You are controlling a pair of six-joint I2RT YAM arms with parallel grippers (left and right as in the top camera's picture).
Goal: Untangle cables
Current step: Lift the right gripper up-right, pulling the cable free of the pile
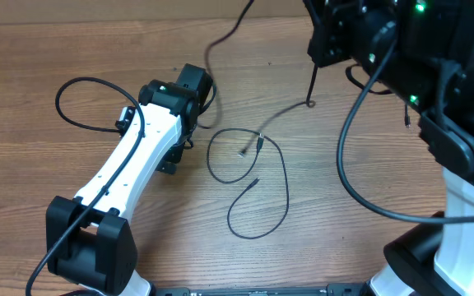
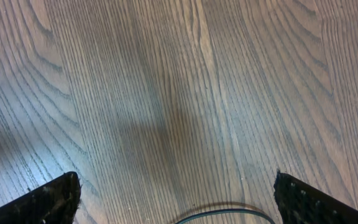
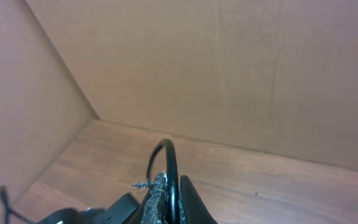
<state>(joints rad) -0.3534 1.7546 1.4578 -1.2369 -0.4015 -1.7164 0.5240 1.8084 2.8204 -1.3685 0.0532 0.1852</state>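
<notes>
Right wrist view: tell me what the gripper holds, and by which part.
The right gripper is shut on a thin black cable, pinched at a bend that arches just above its fingertips.

Overhead: down on table (image 1: pixel 39 164); left wrist: close over it; right wrist: toward wall (image 3: pixel 229 74).

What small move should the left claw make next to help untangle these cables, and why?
Probably none: the left claw can stay where it is. It is open over the table, gripping nothing, while the right claw is shut on a raised black cable; that cable already hangs free of the one on the table.
</notes>
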